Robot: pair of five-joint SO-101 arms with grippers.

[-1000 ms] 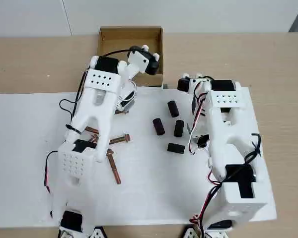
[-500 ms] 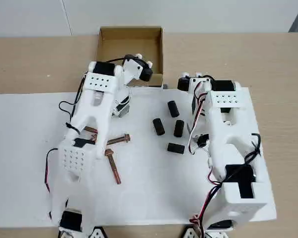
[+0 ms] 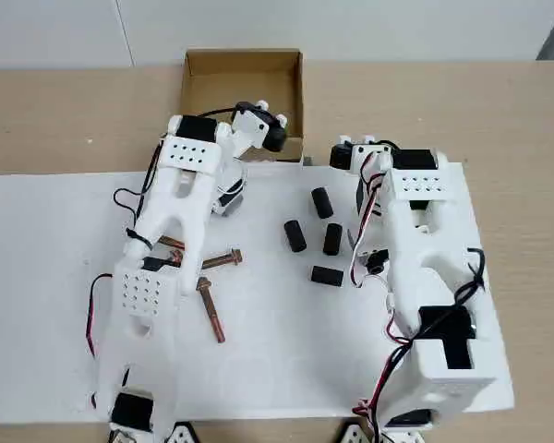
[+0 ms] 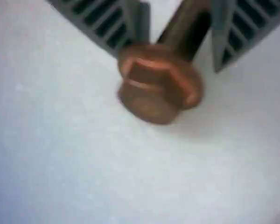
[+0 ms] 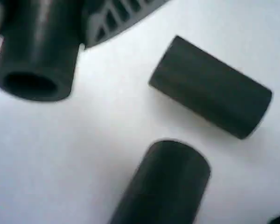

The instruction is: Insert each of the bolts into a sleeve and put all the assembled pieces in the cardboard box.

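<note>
Left wrist view: ribbed fingers seemingly clamp coppery hex-head bolt.

Beneath the left pincer's bolt the white sheet lies bare. Just ahead of the right pincer's held sleeve lie a nearer sleeve and a farther sleeve, with a narrow gap between them.

4 sleeves, 4 bolts, 1 cardboard box.

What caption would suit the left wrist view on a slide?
The left gripper holds a copper bolt by its shank between its fingers, hex head over the white sheet.
</note>
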